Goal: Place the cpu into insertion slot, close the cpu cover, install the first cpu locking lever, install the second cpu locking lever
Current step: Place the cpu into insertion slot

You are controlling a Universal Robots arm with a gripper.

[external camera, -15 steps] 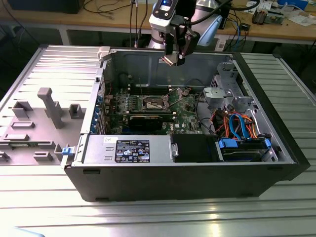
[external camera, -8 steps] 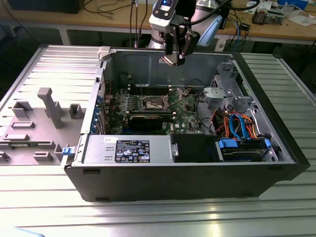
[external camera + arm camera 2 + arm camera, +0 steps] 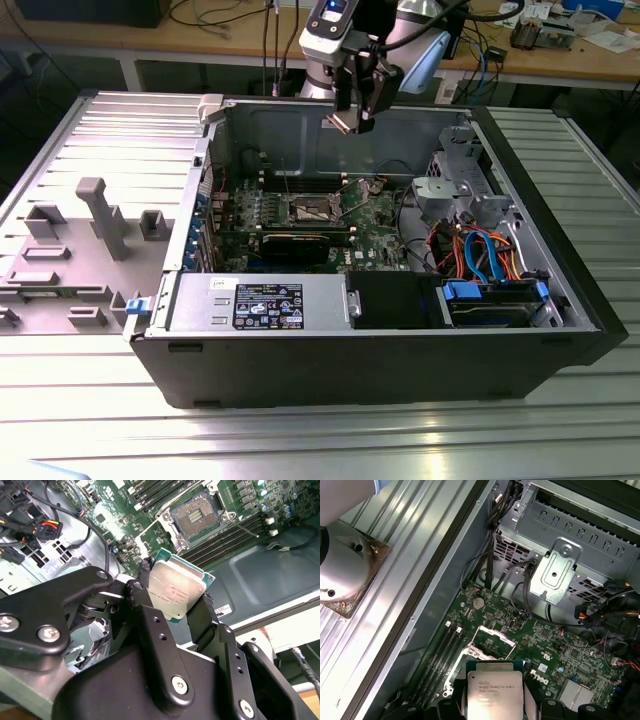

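- Step in hand: placing the cpu (image 3: 177, 594). Your end effector (image 3: 176, 581) is clamped on its edges.
- The cpu hangs above the open case (image 3: 400, 370), well apart from the slot (image 3: 196, 516), which lies uncovered.
- Judgement: seating calls for you to square the cpu to the slot and keep it level.

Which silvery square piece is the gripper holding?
The flat silver-grey cpu with a green edge, pinched by the black gripper. The other, the metal-rimmed insertion slot on the green motherboard, lies bare with a dark centre.
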